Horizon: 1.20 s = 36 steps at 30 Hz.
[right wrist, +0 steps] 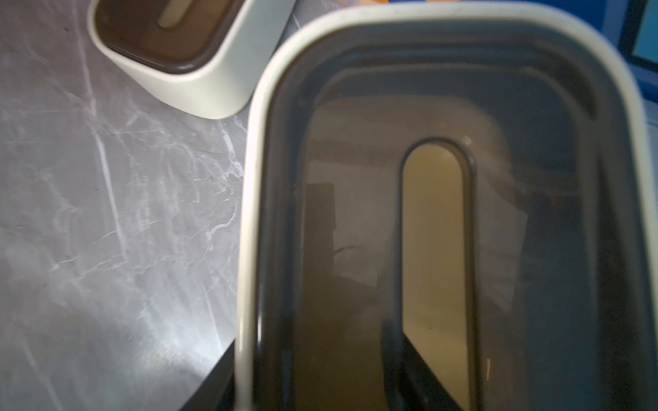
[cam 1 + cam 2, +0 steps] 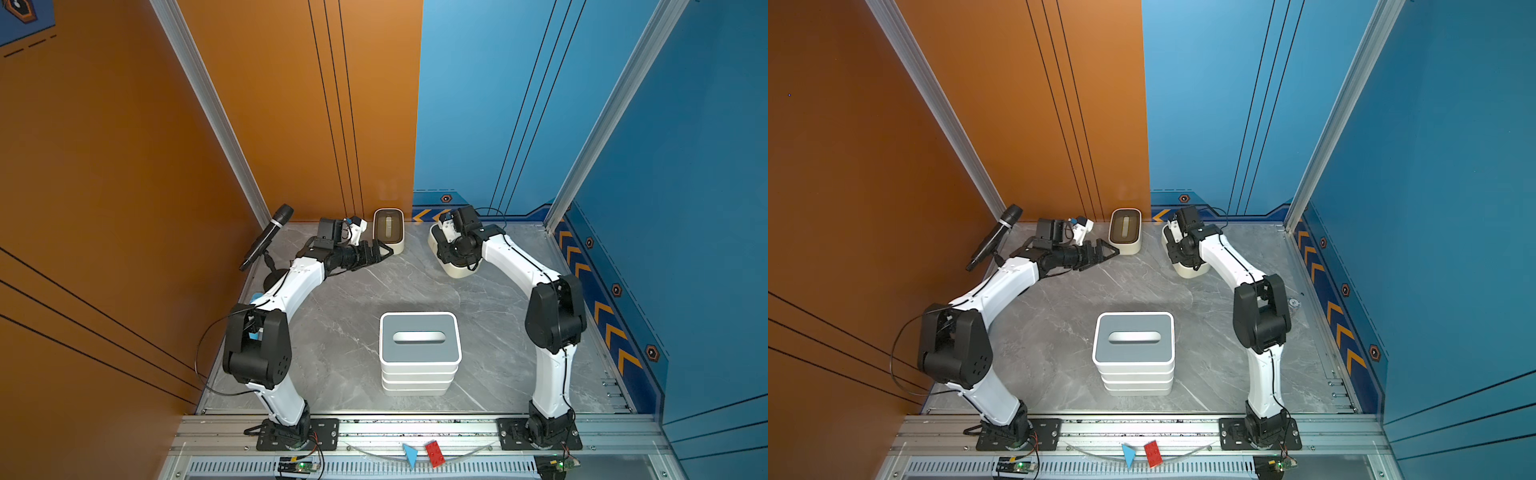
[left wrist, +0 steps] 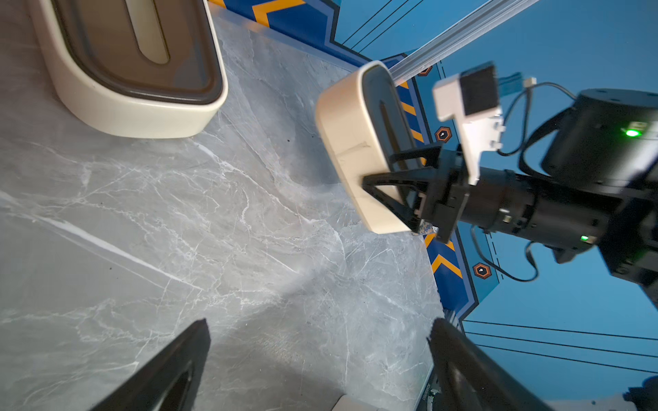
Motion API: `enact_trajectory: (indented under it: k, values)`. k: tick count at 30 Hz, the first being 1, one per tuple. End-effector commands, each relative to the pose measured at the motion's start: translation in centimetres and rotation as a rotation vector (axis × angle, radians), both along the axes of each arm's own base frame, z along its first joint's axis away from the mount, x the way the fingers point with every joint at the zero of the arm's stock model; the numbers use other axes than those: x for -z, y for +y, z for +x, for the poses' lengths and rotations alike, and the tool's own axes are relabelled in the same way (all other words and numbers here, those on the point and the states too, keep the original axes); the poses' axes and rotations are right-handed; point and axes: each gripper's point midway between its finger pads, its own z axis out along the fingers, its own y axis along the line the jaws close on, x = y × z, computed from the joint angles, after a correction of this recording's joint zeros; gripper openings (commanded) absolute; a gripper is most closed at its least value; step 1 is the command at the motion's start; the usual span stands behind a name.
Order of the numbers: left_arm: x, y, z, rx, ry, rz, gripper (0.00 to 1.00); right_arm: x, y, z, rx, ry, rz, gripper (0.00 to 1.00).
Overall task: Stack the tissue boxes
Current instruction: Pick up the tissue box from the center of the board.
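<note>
The stack of three grey-lidded boxes (image 2: 419,353) stands near the middle of the desk (image 2: 345,324), toward 6 o'clock, probably because both arms can reach it there. Two brown-lidded boxes are left at the back. One brown-lidded box (image 2: 380,228) sits at 12 o'clock, just beyond the left fingers (image 3: 192,352), which are spread wide with nothing between them.

The other box (image 3: 349,142), at about 1 o'clock, is pinched by the right fingers (image 3: 398,174) — one inside the lid slot, one against the outer wall. That hold likely suits a box too broad to span whole. Whether it has left the desk I cannot tell.

The desk is smooth grey marble-patterned stone — slippery, I would guess. An orange wall (image 2: 124,166) and a blue wall (image 2: 498,104) close it in, and a black microphone (image 2: 266,237) leans at 10 o'clock.
</note>
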Motion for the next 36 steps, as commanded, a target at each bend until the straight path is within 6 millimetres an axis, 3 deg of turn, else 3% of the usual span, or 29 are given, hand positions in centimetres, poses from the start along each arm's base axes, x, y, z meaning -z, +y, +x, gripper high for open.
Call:
enact_trajectory:
  k: [1, 10, 15, 22, 26, 32, 36]
  values:
    - [-1.5, 1.0, 0.0, -0.067, -0.006, -0.034, 0.98, -3.5, -0.5, -2.4, -0.040, -0.030, 0.023, 0.37]
    - [-3.4, 2.8, -5.0, -0.118, -0.101, 0.012, 0.98, -7.7, -1.3, -8.8, -0.168, -0.067, -0.039, 0.37]
    - [-6.1, 2.6, -8.6, -0.067, -0.232, 0.018, 0.98, -9.7, -1.0, -11.8, -0.279, -0.143, -0.100, 0.37]
    - [-6.6, 3.1, -13.2, -0.040, -0.327, 0.071, 0.98, -12.8, 0.7, -15.8, -0.429, -0.164, -0.002, 0.38]
    - [-6.7, 3.2, -15.9, -0.014, -0.354, 0.090, 0.98, -13.4, 1.6, -18.2, -0.545, -0.128, 0.011, 0.38]
    - [-7.2, 3.5, -18.3, -0.057, -0.321, -0.018, 0.98, -13.2, 2.9, -20.9, -0.688, -0.054, -0.044, 0.37]
    - [-7.4, 3.7, -19.7, -0.060, -0.302, -0.039, 0.98, -14.0, 3.5, -21.7, -0.737, -0.085, -0.073, 0.37]
